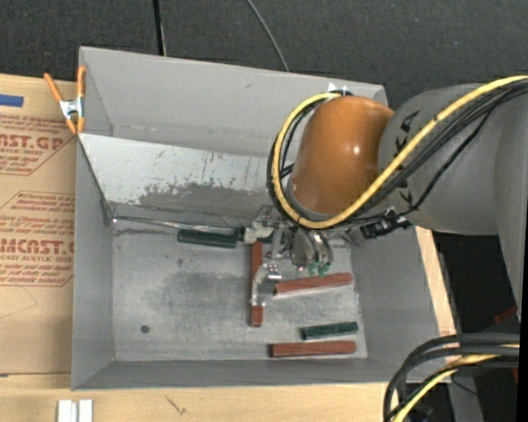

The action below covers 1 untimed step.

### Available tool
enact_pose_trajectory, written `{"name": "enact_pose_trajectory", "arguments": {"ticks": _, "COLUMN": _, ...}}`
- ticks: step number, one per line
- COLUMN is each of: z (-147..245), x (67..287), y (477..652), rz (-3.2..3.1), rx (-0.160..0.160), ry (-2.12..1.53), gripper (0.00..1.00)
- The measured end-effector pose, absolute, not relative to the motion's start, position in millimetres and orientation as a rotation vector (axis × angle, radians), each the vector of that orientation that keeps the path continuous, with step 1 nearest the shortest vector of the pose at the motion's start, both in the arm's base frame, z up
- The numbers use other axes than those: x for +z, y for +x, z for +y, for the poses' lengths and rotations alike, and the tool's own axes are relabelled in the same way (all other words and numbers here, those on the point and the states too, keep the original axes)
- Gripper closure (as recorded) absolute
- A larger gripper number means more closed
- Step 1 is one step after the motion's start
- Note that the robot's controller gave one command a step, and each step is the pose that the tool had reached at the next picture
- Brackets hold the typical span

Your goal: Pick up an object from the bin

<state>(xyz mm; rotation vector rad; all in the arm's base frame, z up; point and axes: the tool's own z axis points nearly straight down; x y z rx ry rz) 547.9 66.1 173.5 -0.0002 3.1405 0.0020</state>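
Where the gripper (pixel 267 282) sits: right over the upright red-brown stick (pixel 256 316) mid-bin
Grip: can't tell, open or closed
Nearby: slanted brown stick (pixel 317 284), dark green bar (pixel 330 328)

Dark grey floor (pixel 436 29), perhaps carpet, pale wooden tabletop (pixel 234 413) below

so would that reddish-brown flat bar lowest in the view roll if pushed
Probably not: the reddish-brown flat bar looks straight and flat-sided, so it should slide rather than roll. It likely stays stiff when lifted. On the grey metal bin it may skid.
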Motion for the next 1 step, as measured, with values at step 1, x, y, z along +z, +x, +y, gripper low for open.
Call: {"name": "enact_pose_trajectory", "arguments": {"ticks": 1, "z": 53.1, "x": 148.4, "y": 537.7, "rz": 3.131, "rx": 0.003, "ry": -0.112, "gripper": 0.0}}
